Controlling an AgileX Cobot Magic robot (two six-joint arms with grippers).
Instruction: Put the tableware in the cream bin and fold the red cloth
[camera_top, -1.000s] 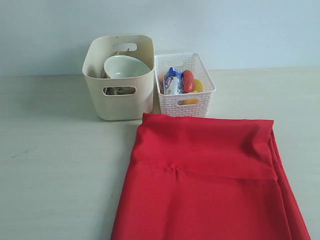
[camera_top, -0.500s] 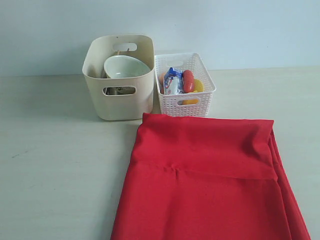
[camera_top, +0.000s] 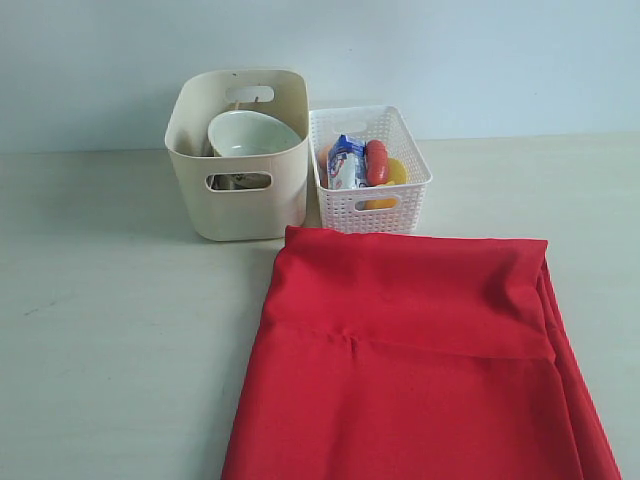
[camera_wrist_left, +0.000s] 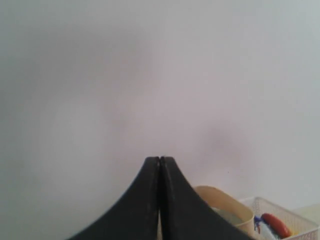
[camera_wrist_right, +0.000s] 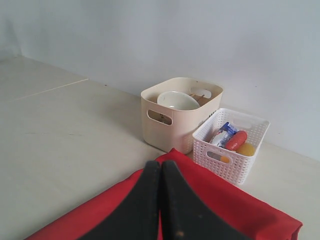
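Found left gripper (camera_wrist_left: 160, 160) pressed together, empty, aimed at bare wall; right gripper (camera_wrist_right: 161, 163) likewise closed, empty, poised over red cloth (camera_top: 410, 350). Noted white bowl (camera_top: 250, 135) tilted inside cream bin (camera_top: 240, 215), beside lattice basket (camera_top: 370, 212) of food. Judged cloth already doubled over, arms parked clear, task near complete.

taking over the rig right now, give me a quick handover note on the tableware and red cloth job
Left gripper: shut, empty, pointed at the wall. Right gripper: shut, empty, near the red cloth.
Cream bin holds the white bowl; wooden utensils also show in it, and no tableware shows on the table.
The cloth lies in front of the bin with its far edge folded over.
Left to do: it looks only partly folded, so judge whether it needs another fold.
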